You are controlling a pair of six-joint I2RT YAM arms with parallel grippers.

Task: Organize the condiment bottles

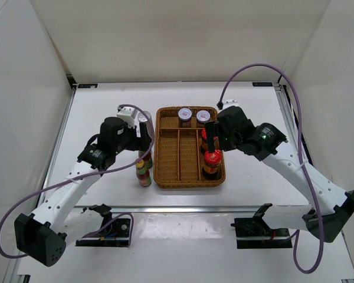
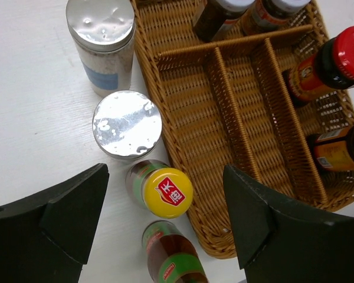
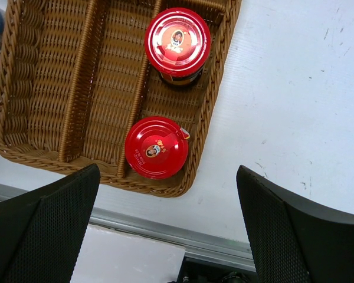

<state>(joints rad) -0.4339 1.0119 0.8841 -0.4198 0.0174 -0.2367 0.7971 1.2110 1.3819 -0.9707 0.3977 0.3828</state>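
Four of the condiment bottles stand inside the divided wicker tray (image 1: 189,184). Two red-lidded dark jars, one nearer the arms (image 3: 156,147) and one farther (image 3: 177,41), stand one behind the other in the tray's right-hand long compartment. They are close together, upright, with their lids facing the right wrist camera. Two short grey-lidded jars (image 1: 184,114) (image 1: 203,115) stand side by side in the cross compartment at the tray's far end. The two other long compartments hold nothing.

The other four containers stand in a line on the white table (image 1: 253,118), just outside the tray's left rim. Farthest from the arms is a silver-capped shaker with a blue label (image 2: 100,26), and a second silver-capped shaker (image 2: 127,124) stands just beside it. Next comes a yellow-capped bottle (image 2: 167,190), close against the tray's rim. A second red-and-green-labelled bottle (image 2: 171,259) is the nearest, and its cap is cut off by the frame edge in the left wrist view.

The left gripper (image 2: 165,174) hangs over this line with its fingers spread wide apart, holding nothing, and the yellow-capped bottle shows between its fingertips. The right gripper (image 3: 168,171) hangs over the tray's right compartment, also spread wide and holding nothing, with the nearer red-lidded jar below the gap.
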